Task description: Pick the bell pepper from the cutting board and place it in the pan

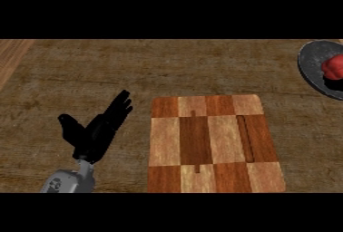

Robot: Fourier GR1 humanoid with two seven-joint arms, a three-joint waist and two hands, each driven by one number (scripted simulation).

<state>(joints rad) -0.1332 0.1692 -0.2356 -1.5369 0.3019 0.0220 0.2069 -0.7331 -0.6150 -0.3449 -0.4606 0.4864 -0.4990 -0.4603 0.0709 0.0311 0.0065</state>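
Pepper [333, 67] in pan [310, 68] far right, board [214, 145] bare, left hand [94, 133] released, fingers straight, near left: prob. done, so stay off pan.

The bell pepper [333, 67] is red and lumpy. It lies inside the pan [308, 68], partly cut off by the view's right edge. The pan is round and dark grey with a paler rim, and only its left part shows, at the far right. The cutting board [214, 142], a patchwork of light and dark wood, lies flat, well apart from the pan.
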